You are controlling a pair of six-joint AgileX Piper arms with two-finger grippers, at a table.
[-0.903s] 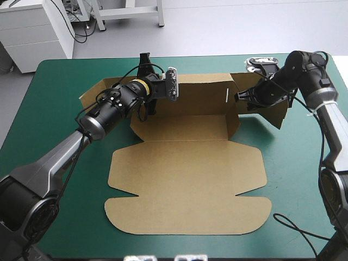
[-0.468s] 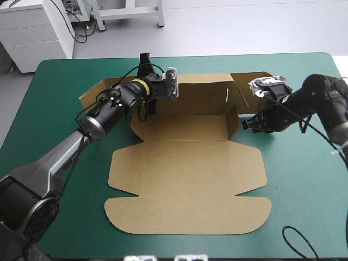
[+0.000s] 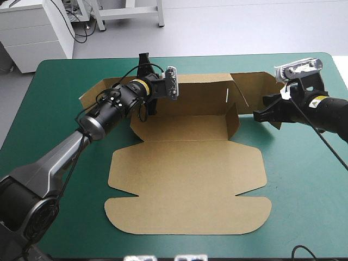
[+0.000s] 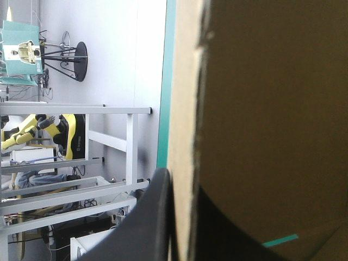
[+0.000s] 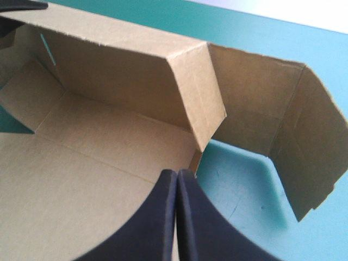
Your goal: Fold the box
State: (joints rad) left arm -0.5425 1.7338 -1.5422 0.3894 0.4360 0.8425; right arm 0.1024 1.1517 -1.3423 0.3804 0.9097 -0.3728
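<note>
Brown box [image 3: 185, 128] at centre of table [image 3: 60, 114], lid [image 3: 187, 187] flat, far wall [image 3: 201, 95] raised; left gripper [image 4: 182, 187] clamps that wall; right gripper [image 5: 177, 175] pinched together, empty, near right flap [image 3: 256, 87]; board looks light, stiff; best gripped at flap edges

the high view looks forward and down from above and behind the robot, far enough to take in most of the table [image 3: 65, 109] and the whole box [image 3: 185, 179]. the left wrist view sits hard against the box's raised back wall [image 4: 261, 109], turned a quarter turn, facing level past the table's far edge. the right wrist view looks from close by the box's right end across its floor, sharing the back wall and right side flap [image 5: 315, 136] with the high view.
</note>
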